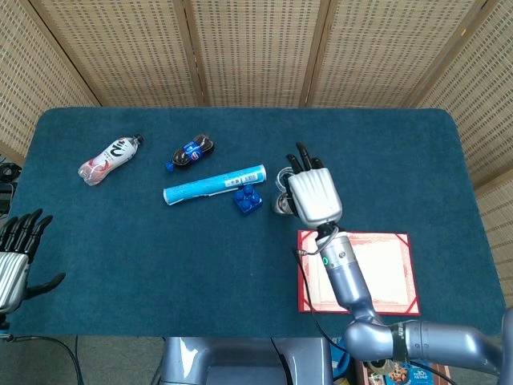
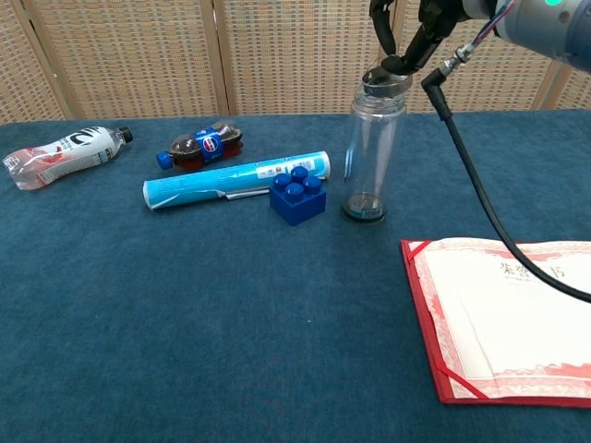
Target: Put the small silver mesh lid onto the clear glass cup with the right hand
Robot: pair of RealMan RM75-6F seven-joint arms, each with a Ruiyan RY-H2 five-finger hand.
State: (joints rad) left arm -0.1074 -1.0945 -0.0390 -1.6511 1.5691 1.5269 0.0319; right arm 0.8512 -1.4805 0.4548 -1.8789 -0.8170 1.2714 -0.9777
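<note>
Behind the blue-carpeted table (image 1: 120,265), wicker screens (image 1: 256,48); right hand (image 2: 406,41) pinches mesh lid (image 2: 386,79) atop cup (image 2: 373,148).

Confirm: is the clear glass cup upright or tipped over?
Upright. The clear glass cup stands on its base on the blue table beside the blue toy brick, with the right hand at its rim.

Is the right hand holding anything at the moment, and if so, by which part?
The right hand has its fingers on the mesh lid, at its rim, atop the glass cup.
</note>
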